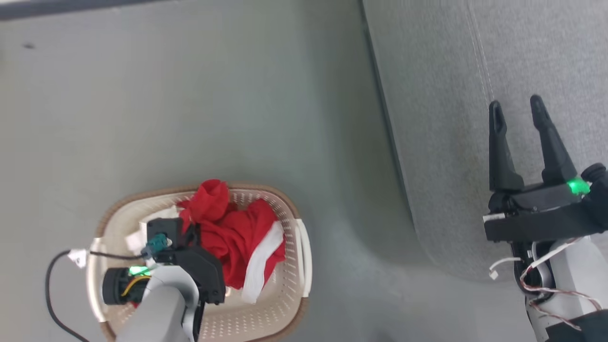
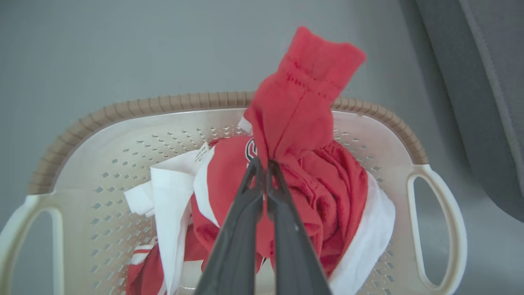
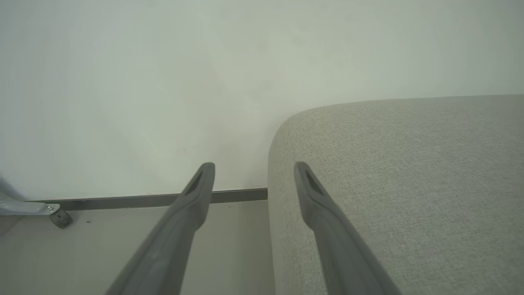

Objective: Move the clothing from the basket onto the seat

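Observation:
The cream basket (image 1: 290,289) stands on the floor at the lower left, holding red clothing (image 1: 237,237) with a white trim band (image 1: 261,261). My left gripper (image 2: 262,163) is shut on a fold of the red clothing (image 2: 303,102), which bunches up beyond the fingertips over the basket (image 2: 123,108). Black-and-white lettering (image 2: 250,150) peeks out beside the fingers. My left wrist (image 1: 190,256) hangs over the basket's near side. The grey seat (image 1: 451,118) fills the upper right. My right gripper (image 1: 517,103) is open above the seat, with nothing between its fingers (image 3: 254,167).
Grey floor (image 1: 213,95) lies between the basket and the seat edge (image 2: 483,82). A black cable (image 1: 51,294) loops left of the basket. In the right wrist view a pale wall, a dark baseboard (image 3: 135,201) and a caster (image 3: 60,217) lie beyond the seat corner (image 3: 409,164).

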Motion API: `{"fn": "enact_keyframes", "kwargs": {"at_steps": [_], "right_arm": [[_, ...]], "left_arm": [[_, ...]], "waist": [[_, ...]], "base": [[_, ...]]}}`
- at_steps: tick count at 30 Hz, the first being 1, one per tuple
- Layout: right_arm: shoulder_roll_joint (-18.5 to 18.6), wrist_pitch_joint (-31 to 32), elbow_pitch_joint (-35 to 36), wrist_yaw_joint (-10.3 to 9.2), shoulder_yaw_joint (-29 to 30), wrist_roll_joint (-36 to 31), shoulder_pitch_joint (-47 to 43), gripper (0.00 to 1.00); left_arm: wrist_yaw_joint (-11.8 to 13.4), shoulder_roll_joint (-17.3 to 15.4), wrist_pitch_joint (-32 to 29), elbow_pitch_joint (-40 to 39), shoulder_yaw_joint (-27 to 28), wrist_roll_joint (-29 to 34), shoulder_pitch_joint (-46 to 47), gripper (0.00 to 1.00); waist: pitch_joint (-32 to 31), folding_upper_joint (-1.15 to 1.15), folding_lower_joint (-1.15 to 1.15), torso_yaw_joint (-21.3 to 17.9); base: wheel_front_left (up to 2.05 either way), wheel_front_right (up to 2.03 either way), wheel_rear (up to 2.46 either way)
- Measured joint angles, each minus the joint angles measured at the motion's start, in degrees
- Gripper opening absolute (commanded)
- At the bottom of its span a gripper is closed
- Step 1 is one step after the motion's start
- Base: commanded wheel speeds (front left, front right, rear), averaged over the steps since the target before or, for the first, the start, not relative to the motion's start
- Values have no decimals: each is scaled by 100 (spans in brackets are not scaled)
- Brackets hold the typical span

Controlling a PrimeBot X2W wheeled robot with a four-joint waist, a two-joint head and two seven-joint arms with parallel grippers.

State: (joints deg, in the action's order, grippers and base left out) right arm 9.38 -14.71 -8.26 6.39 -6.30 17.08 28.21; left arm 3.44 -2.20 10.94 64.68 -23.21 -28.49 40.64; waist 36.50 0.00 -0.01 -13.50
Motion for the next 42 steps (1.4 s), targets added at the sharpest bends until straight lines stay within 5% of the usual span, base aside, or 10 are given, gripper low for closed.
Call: {"fn": "enact_keyframes", "kwargs": {"at_steps": [17,27,42], "right_arm": [[115,0,-450,0,68,-142,-860,100],[78,0,-573,0,37,-152,-1365,100],[-90,0,-627,-1,-141,-159,-2049,100]], "left_arm": [[-35,10,305,-1157,-371,-639,-696,0],[18,-3,332,-1778,-263,-494,-978,0],[169,-324,335,-3847,26,51,-1417,0]], "waist": [[-1400,0,0,725],[-2092,0,0,986],[-3011,0,0,1126]], "base": [[0,0,0],[0,0,0],[0,0,0]]}}
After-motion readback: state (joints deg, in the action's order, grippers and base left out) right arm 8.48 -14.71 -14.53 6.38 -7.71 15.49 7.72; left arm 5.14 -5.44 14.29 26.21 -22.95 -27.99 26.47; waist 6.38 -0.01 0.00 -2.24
